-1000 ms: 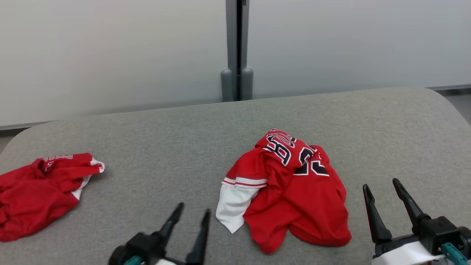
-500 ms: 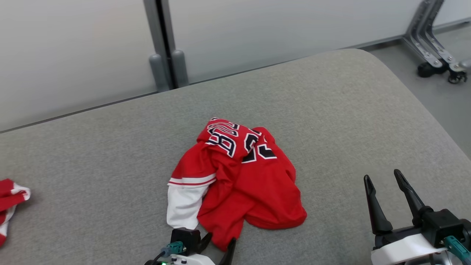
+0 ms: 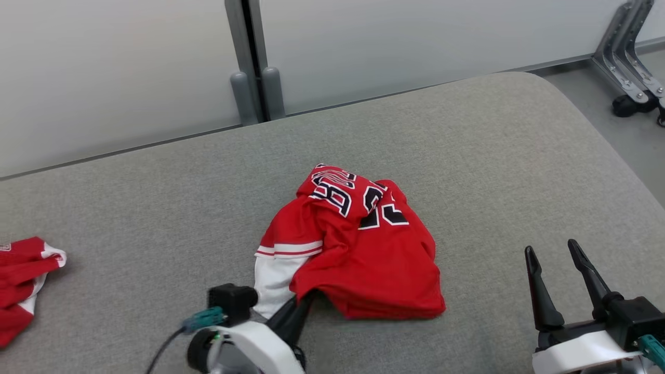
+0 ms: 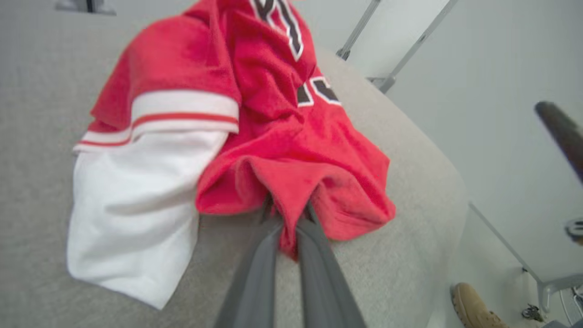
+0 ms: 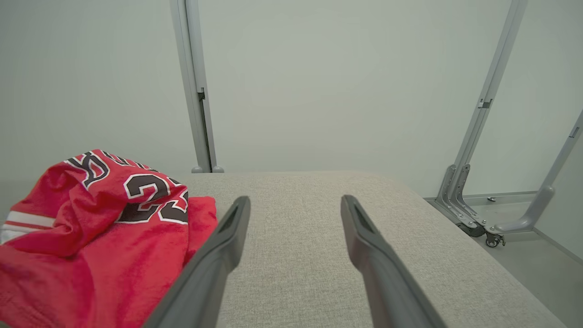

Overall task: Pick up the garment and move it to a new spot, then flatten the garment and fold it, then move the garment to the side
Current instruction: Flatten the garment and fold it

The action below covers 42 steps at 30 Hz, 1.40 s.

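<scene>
Garment [image 3: 363, 249], a crumpled red jersey, lying near the middle of the grey desk [image 3: 493, 156], left hand [image 3: 305, 300] clamping its near hem, right hand [image 3: 550, 249] hovering near the desk's right edge, held apart.

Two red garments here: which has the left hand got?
The centre jersey, with black numerals and a white panel; the left hand pinches its near hem. The other garment lies untouched at far left.
</scene>
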### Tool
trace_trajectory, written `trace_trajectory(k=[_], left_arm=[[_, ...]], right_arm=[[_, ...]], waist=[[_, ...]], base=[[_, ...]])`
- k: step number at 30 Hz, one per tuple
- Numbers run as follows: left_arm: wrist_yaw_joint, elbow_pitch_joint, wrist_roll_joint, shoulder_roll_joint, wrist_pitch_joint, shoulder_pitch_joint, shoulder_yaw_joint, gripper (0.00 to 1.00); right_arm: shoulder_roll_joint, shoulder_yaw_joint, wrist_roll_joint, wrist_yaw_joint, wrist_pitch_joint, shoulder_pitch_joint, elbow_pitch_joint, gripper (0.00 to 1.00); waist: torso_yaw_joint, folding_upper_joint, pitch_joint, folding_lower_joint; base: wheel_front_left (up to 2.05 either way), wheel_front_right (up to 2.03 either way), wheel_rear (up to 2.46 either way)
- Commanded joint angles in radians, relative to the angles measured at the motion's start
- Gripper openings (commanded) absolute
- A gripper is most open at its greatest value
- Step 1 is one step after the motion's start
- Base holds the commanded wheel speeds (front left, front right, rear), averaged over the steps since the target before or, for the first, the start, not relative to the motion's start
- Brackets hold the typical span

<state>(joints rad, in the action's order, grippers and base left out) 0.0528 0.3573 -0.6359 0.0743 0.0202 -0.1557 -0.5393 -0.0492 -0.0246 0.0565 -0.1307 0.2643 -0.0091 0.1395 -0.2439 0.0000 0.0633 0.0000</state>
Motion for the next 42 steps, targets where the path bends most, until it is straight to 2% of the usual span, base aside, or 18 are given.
trace_trajectory(k=[1,3,6,9,13,17,19,20,21,22,24,28,31,35,38,40,42], left_arm=[[-0.009,-0.081,-0.032,0.045,0.018,0.044,0.036,0.00],[-0.041,-0.235,-0.078,0.103,0.047,0.102,0.099,0.00],[-0.116,-0.433,-0.134,0.211,0.104,0.217,0.216,0.00],[-0.175,-0.509,-0.190,0.303,0.173,0.323,0.316,0.00],[-0.216,-0.441,-0.255,0.362,0.233,0.382,0.401,0.00],[-0.237,-0.278,-0.252,0.364,0.213,0.347,0.428,0.00],[-0.225,-0.213,-0.256,0.341,0.181,0.315,0.430,0.00],[-0.219,-0.189,-0.260,0.329,0.169,0.305,0.429,0.20],[-0.215,-0.169,-0.256,0.325,0.156,0.299,0.427,0.49],[-0.213,-0.154,-0.252,0.318,0.145,0.294,0.425,1.00],[-0.218,-0.137,-0.237,0.316,0.121,0.293,0.424,1.00],[-0.263,-0.181,-0.197,0.342,0.092,0.339,0.438,1.00],[-0.318,-0.296,-0.170,0.375,0.087,0.386,0.462,1.00],[-0.358,-0.525,-0.133,0.410,0.141,0.392,0.437,1.00],[-0.349,-0.631,-0.099,0.408,0.207,0.317,0.349,1.00],[-0.334,-0.626,-0.064,0.404,0.260,0.255,0.271,1.00],[-0.309,-0.593,-0.056,0.361,0.305,0.178,0.189,1.00]], right_arm=[[-0.004,-0.006,0.000,0.000,0.000,0.014,-0.003,1.00],[-0.003,-0.014,0.000,0.000,0.001,0.020,-0.006,1.00],[-0.004,-0.019,0.008,0.000,0.000,0.040,-0.007,1.00],[-0.003,-0.015,0.015,0.000,0.000,0.050,-0.002,1.00],[-0.003,-0.014,0.019,0.000,0.000,0.046,0.002,1.00],[-0.004,-0.003,0.019,0.000,0.000,0.028,0.008,1.00],[-0.004,0.000,0.016,0.000,0.000,0.021,0.012,1.00],[-0.004,0.000,0.016,0.000,0.000,0.019,0.013,1.00],[-0.004,0.001,0.015,0.000,0.000,0.020,0.014,1.00],[-0.004,0.002,0.014,0.000,0.000,0.021,0.014,1.00],[-0.004,0.002,0.012,0.000,0.000,0.024,0.016,1.00],[-0.004,0.000,0.015,0.000,0.000,0.036,0.017,1.00],[-0.004,-0.003,0.016,0.000,0.000,0.045,0.016,1.00],[-0.004,-0.005,0.013,0.000,0.000,0.055,0.014,1.00],[-0.004,0.004,0.010,0.000,0.000,0.038,0.015,1.00],[-0.004,0.016,0.013,0.000,0.000,0.021,0.017,1.00],[-0.004,0.030,0.017,0.000,0.000,0.001,0.019,1.00]], waist=[[0.028,0.0000,-0.012,0.0000],[0.048,0.0000,-0.018,0.0000],[0.080,0.0000,-0.026,0.0000],[0.109,0.0000,-0.031,0.0000],[0.143,0.0000,-0.030,0.0000],[0.166,0.0000,-0.028,0.0000],[0.172,0.0000,-0.025,0.0000],[0.175,0.0000,-0.025,0.0000],[0.176,0.0000,-0.026,0.0000],[0.176,0.0000,-0.027,0.0000],[0.176,0.0000,-0.030,0.0000],[0.168,0.0000,-0.038,0.0000],[0.165,0.0000,-0.047,0.0000],[0.168,0.0000,-0.051,0.0000],[0.164,0.0000,-0.045,0.0000],[0.153,0.0000,-0.036,0.0000],[0.136,0.0000,-0.025,0.0000]], base=[[0.00,0.00,0.00],[0.00,0.00,0.00],[0.00,0.00,0.00],[0.00,0.00,0.00],[0.00,0.00,0.00],[0.00,0.00,0.00],[0.00,0.00,0.00],[0.00,0.00,0.00],[0.00,0.00,0.00],[0.00,0.00,0.00],[0.00,0.00,0.00],[0.00,0.00,0.00],[0.00,0.00,0.00],[0.00,0.00,0.00],[0.00,0.00,0.00],[0.00,0.00,0.00],[0.00,0.00,0.00]])
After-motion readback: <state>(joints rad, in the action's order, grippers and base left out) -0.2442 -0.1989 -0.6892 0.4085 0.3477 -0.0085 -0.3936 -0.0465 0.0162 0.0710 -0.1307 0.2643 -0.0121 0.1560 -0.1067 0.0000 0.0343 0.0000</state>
